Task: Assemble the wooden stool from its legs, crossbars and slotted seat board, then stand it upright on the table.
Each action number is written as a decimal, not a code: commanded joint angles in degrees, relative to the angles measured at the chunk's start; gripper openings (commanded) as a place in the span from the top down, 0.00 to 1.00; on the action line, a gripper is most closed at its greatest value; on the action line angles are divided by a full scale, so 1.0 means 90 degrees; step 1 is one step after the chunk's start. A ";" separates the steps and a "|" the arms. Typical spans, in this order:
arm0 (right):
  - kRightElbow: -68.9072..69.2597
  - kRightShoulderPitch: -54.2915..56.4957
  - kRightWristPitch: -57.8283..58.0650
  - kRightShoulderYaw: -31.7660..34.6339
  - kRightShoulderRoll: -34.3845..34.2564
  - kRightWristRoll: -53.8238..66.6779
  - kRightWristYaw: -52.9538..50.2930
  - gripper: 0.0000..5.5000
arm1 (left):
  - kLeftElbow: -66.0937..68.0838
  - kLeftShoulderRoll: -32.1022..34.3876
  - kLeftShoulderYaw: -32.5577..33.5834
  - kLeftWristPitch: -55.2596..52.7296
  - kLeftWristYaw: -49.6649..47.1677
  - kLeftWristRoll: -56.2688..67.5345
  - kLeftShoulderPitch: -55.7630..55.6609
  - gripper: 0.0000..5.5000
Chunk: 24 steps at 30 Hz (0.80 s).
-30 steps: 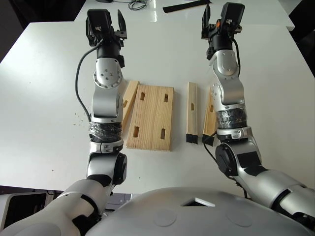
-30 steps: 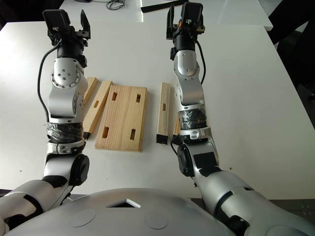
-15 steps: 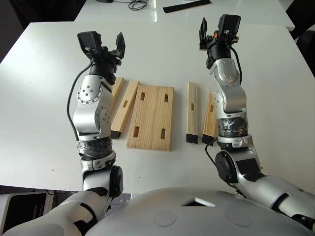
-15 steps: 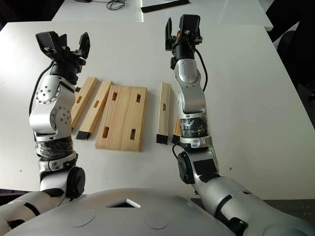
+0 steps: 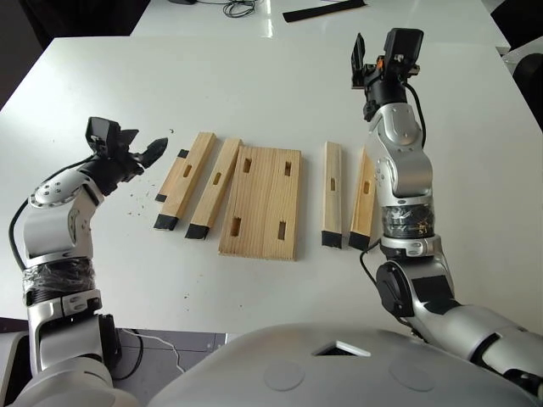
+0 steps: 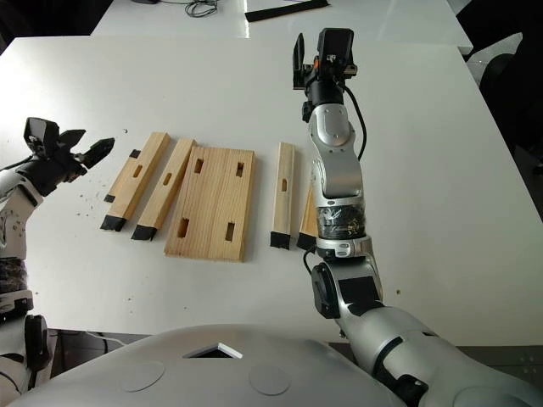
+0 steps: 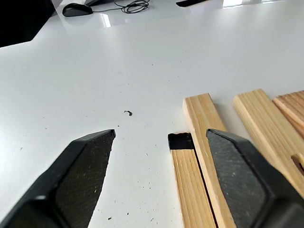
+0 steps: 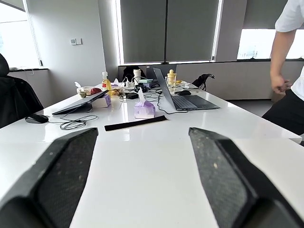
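The slotted seat board (image 5: 260,202) lies flat in the middle of the white table (image 5: 280,102). Three wooden pieces with black ends lie to its left, a short one (image 5: 185,180) farthest out and two longer ones nearer the board. Two more lie to its right (image 5: 331,193) (image 5: 363,197). My left gripper (image 5: 140,146) hovers low, just left of the outer left piece, open and empty. In the left wrist view its fingertips (image 7: 85,166) frame that piece's far end (image 7: 202,123). My right gripper (image 5: 366,64) is raised beyond the right pieces, open and empty, with wide-spread fingers (image 8: 61,175).
Small dark crumbs (image 5: 136,195) dot the table near my left gripper. A black strip (image 5: 325,9) and cables (image 5: 237,7) lie on the far table. The right wrist view looks over that far table, with a laptop (image 8: 183,97) and a tissue box (image 8: 144,110).
My left arm has swung out to the left and come down, from beyond the board to beside the outer left piece, uncovering the left pieces. My right gripper has stayed raised, shifting only slightly.
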State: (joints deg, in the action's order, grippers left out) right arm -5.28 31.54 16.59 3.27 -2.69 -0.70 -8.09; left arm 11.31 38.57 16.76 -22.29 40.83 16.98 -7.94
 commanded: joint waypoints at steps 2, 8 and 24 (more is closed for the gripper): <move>0.0112 -0.0152 0.0105 0.0071 0.0012 -0.0008 -0.0096 0.36 | 0.0821 0.0267 -0.0122 0.0539 0.0099 -0.0322 -0.0170 0.35; 0.0082 -0.0174 0.0059 0.0208 0.0088 -0.0039 -0.0218 0.36 | 0.0905 0.0346 -0.0307 0.0526 0.0491 -0.0313 0.0005 0.35; 0.0135 -0.0284 0.0045 0.0195 0.0055 -0.0044 -0.0352 0.36 | 0.1502 0.0457 -0.0726 0.0793 0.0615 -0.0769 0.0024 0.35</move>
State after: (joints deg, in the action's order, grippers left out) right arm -4.95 29.77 16.86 4.84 -2.07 -1.06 -10.94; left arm 23.42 41.79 11.24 -15.01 46.46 11.74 -8.00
